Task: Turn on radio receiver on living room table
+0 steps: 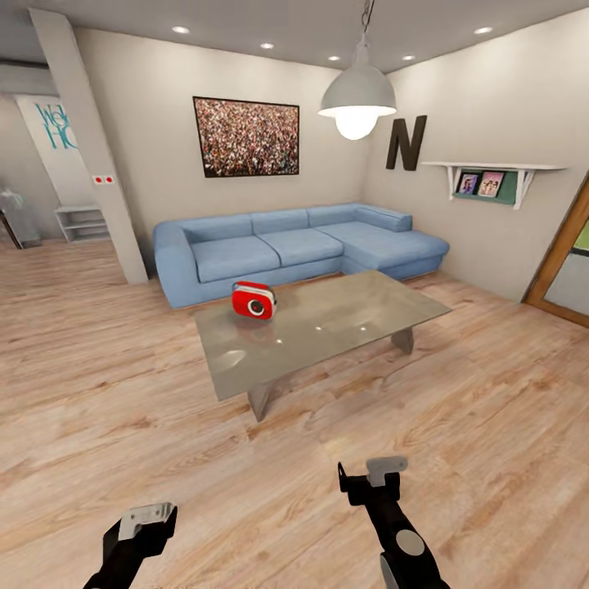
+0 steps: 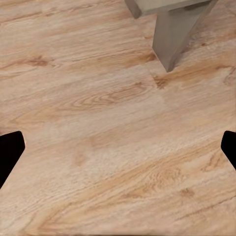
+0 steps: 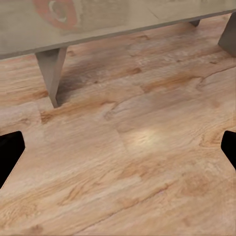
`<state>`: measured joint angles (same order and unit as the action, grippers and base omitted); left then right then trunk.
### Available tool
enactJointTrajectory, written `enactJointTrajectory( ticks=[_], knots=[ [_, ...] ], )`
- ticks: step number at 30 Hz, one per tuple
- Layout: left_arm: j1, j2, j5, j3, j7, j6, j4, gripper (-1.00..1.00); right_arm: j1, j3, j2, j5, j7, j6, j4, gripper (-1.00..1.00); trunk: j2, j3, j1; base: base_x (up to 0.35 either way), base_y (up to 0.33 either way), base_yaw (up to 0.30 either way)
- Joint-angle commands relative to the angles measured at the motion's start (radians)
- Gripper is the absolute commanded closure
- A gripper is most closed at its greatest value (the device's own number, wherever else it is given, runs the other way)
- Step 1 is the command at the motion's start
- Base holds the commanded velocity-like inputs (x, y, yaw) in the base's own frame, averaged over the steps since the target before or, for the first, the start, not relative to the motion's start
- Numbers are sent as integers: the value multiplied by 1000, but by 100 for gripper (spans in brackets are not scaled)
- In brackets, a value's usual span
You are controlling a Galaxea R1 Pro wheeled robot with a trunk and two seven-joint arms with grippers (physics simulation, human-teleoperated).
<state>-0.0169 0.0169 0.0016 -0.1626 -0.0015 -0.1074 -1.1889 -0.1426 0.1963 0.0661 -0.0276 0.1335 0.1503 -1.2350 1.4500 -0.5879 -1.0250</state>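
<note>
Far left of the head view: a doorway to another room, a white low shelf (image 1: 82, 222) against its wall, and a slanted white pillar (image 1: 86, 139) with two red dots.

Left end effector (image 1: 149, 519) low in the frame, over bare wood floor (image 1: 98, 384), holding nothing. In the left wrist view its black fingertips (image 2: 10, 152) sit at opposite edges of the picture, spread wide, with floor planks between them and one desk leg (image 2: 172, 37) ahead.

Centre: blue sofa (image 1: 286, 245) along the back wall, under a dark framed picture (image 1: 246, 137) of a crowd. In front of the sofa stands the desk (image 1: 343, 327), low, with a glossy grey top. The red radio (image 1: 254, 300) stands upright on the desk's far left part, near the sofa-side edge, dial facing the camera. It is well apart from both arms.

Right end effector (image 1: 373, 478) over the floor, short of the desk's near edge, empty. Right wrist view: fingertips (image 3: 10, 155) wide apart at the picture's sides; the desk top (image 3: 123, 22) ahead carries a faint red blur where the radio sits.

Right side: white hanging lamp (image 1: 357, 98), lit; a big dark letter N (image 1: 406, 142) on the wall; a white wall shelf (image 1: 491, 180) with pictures; a wood-framed glass door (image 1: 568, 262) at the edge.
</note>
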Motion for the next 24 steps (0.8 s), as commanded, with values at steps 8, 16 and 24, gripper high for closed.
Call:
enactJointTrajectory(
  ticks=[8,16,24],
  knots=[
    [0,0,0,0,0,0,0,-100,0,0,0,0,0,0,0,-100,0,-5,0,0,0,259],
    [0,0,0,0,0,0,0,-100,0,0,0,0,0,0,0,-100,0,-10,0,0,0,259],
    [0,0,0,0,0,0,0,-100,0,0,0,0,0,0,0,-100,0,-16,0,0,0,259]
  ],
)
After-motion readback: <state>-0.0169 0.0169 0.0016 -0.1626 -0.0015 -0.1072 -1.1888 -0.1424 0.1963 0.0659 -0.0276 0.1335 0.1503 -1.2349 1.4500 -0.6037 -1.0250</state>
